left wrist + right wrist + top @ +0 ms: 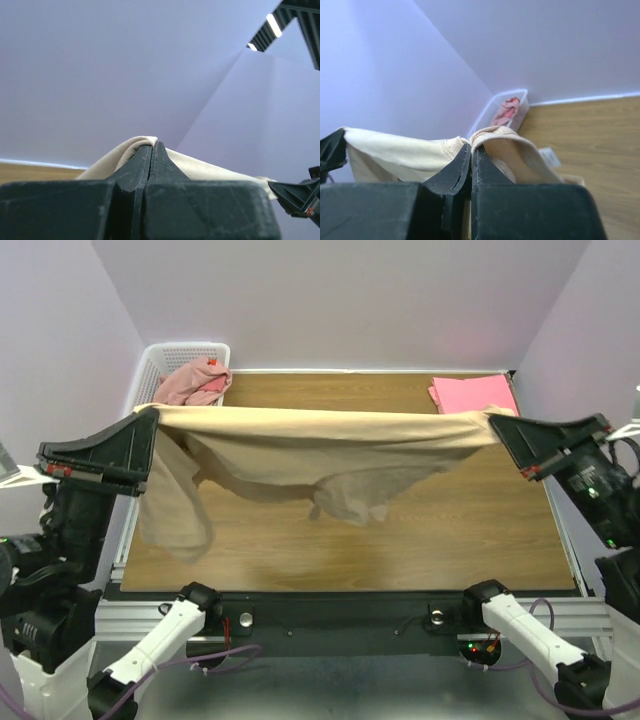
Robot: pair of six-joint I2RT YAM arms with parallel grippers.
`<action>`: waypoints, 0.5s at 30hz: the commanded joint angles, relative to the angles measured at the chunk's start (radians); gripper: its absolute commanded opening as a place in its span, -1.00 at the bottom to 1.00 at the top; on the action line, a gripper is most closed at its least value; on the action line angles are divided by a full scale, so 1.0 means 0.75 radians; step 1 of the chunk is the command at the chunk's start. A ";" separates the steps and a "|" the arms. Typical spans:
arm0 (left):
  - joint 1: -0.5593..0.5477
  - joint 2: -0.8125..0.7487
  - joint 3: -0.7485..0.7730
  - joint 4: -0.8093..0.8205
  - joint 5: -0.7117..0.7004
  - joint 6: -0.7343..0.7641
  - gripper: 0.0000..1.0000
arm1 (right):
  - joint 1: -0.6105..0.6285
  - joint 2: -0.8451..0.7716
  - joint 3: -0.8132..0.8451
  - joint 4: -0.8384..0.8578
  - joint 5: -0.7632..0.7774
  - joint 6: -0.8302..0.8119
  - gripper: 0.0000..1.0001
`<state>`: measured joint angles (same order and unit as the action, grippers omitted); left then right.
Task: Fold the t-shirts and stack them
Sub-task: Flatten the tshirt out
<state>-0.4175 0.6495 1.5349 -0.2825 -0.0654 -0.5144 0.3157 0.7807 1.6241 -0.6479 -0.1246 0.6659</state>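
Fabric of soft beige t-shirt (300, 445) sags between left gripper (155, 418) and right gripper (492, 425), each clamped on it.

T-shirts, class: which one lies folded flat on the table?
The salmon-pink t-shirt at the far right corner. The beige t-shirt hangs stretched between the left gripper and right gripper; the dusty-pink t-shirt lies crumpled in the basket.

Beige t-shirt (300, 445); salmon-pink t-shirt (472, 393) beyond the black right claw (492, 430); dusty-pink and red t-shirts (195, 383); white lattice basket (170, 355); brown wood-grain counter (450, 530).
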 commanded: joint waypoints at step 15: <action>0.009 0.371 -0.528 0.198 0.049 -0.089 -1.00 | -0.002 0.231 -0.382 -0.016 0.734 0.002 -0.99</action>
<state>-0.4171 0.7132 1.2854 -0.2092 0.0265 -0.5537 0.3157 0.7956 1.4471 -0.6476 0.1497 0.6655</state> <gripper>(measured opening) 0.025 0.034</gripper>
